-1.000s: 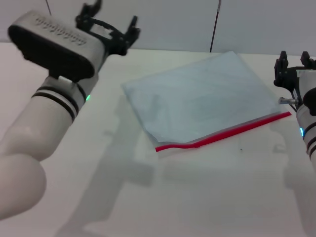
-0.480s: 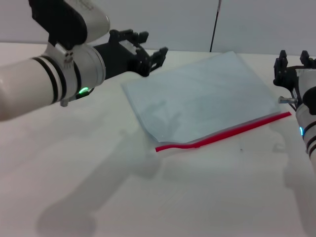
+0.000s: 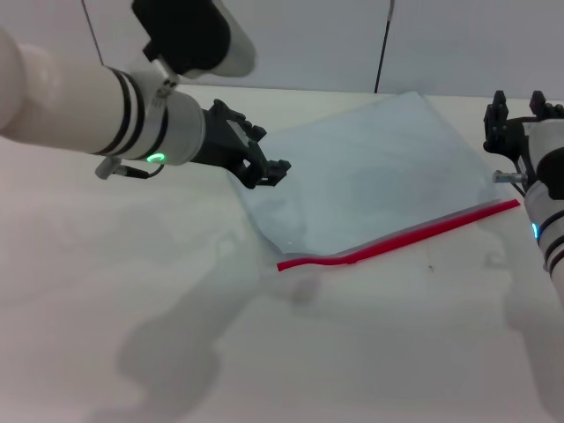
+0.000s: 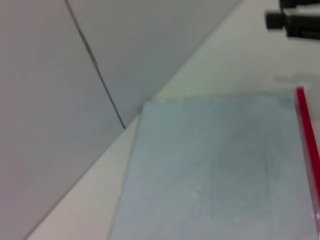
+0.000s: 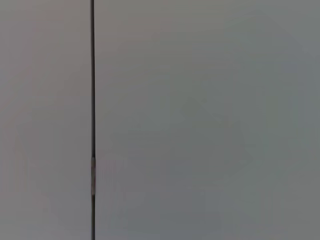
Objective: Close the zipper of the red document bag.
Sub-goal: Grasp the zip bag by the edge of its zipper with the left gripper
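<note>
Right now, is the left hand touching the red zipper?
No, the left hand hovers over the bag's left corner, apart from the zipper.

No lettering, number or brand readable anywhere right now: nothing on the flat translucent pale blue-white plastic pouch (image 3: 366, 172), nothing on its thin bright red zipper strip (image 3: 401, 239), nothing on the white tabletop (image 3: 370, 352).

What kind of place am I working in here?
Probably a lab or test bench: a bare white table, plain grey wall panels, and only the red-zippered document bag laid out. The left end effector is over the bag's left corner; the right end effector is parked at the right edge.
</note>
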